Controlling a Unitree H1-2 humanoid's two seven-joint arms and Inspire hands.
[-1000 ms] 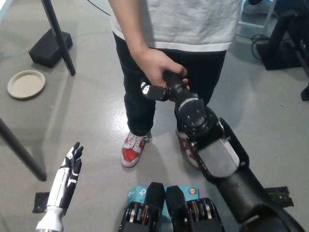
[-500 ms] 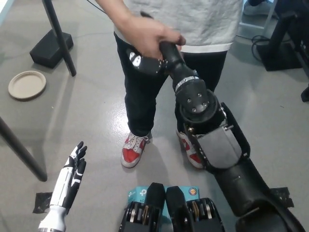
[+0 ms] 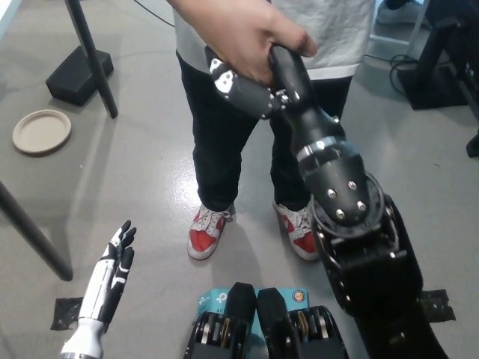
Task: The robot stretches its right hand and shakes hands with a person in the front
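Note:
A person in a grey shirt (image 3: 322,30), black trousers and red-and-white shoes stands right in front of me. My black right hand (image 3: 254,86) is raised toward them and clasped in the person's hand (image 3: 247,37), which wraps over it from above. My black fingers (image 3: 228,82) stick out straight under their palm. My white left hand (image 3: 108,273) rests low at the lower left, fingers straight and apart, holding nothing.
A beige round plate (image 3: 42,131) lies on the grey floor at the left. A black stand pole (image 3: 90,56) with its base (image 3: 78,71) stands at the upper left. A dark table leg (image 3: 34,235) crosses the left edge. Black equipment (image 3: 441,60) sits at the upper right.
My right arm and the clasped hands have risen and come closer to the camera, as in the upstroke of a shake. The left hand stays put.

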